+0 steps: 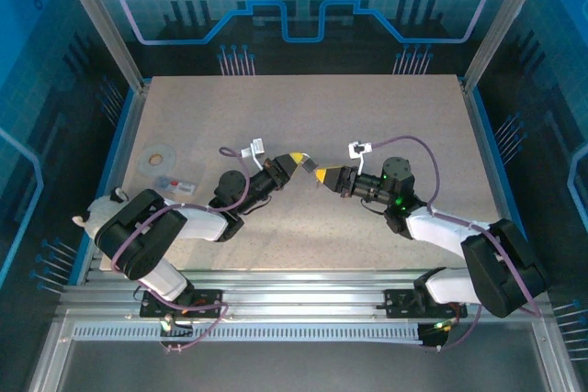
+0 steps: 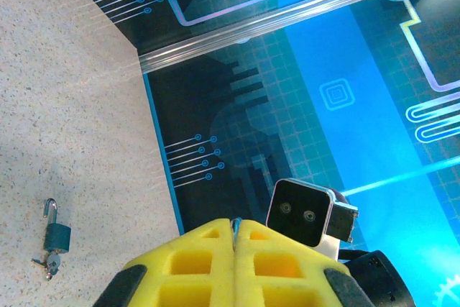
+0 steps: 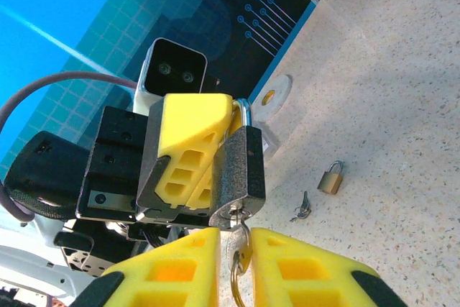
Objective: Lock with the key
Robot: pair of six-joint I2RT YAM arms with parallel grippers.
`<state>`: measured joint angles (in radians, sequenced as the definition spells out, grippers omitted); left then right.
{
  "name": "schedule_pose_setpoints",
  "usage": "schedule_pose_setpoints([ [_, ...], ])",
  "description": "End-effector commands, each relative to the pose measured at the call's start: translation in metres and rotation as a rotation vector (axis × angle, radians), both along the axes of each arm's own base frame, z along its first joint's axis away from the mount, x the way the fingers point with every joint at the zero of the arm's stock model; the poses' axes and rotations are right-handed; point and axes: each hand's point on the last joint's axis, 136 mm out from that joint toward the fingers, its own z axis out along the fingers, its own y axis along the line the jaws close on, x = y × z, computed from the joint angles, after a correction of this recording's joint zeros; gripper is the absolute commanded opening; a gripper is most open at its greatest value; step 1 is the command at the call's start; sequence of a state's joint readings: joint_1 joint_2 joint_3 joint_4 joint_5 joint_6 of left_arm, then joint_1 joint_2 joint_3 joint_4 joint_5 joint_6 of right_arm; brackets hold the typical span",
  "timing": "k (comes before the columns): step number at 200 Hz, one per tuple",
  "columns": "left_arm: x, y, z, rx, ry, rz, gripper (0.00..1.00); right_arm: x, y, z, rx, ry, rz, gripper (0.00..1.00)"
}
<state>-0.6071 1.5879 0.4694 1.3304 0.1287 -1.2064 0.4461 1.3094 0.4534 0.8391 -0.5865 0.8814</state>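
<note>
1. Brackets the key with the right gripper, yellow fingers close on either side. Cannot tell whether the pads actually pinch it.
2. Just past those fingertips, meets the key seated in the bottom keyway of the silver padlock.
3. Opposite, clamps the padlock's shackle in the left gripper, shut fast, with the body hanging off the table.
4. Farther out, beyond the held padlock, leaves a small brass padlock and loose keys lying on the table.
5. Risks slipping round the key head if twisted on a half-made pinch.
6. Risks swinging the padlock body about its thin shackle hold instead of turning the cylinder.
7. Risks bending or dragging out the key if turned off-axis from the keyway.
</note>
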Motion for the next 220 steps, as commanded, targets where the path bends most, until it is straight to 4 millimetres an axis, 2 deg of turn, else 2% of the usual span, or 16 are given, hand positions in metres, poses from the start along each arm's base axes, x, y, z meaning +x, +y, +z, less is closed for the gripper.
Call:
schedule_pose_setpoints([
  [1,-0.005,-0.001,0.016,-0.039,-0.056,-0.006,0.00,0.000,0.008,0.019,0.029,-0.060,0.024,0.14],
  [108,-0.007,-0.002,0.018,-0.035,-0.066,-0.006,0.00,0.000,0.008,0.019,0.031,-0.054,0.025,0.00],
  [155,-0.008,-0.002,0.022,-0.034,-0.085,0.001,0.00,0.000,0.010,0.018,0.045,-0.041,0.033,0.00],
  [220,-0.006,0.011,0.032,-0.041,-0.114,0.076,0.00,-0.002,0.011,0.018,0.061,-0.028,0.030,0.00],
])
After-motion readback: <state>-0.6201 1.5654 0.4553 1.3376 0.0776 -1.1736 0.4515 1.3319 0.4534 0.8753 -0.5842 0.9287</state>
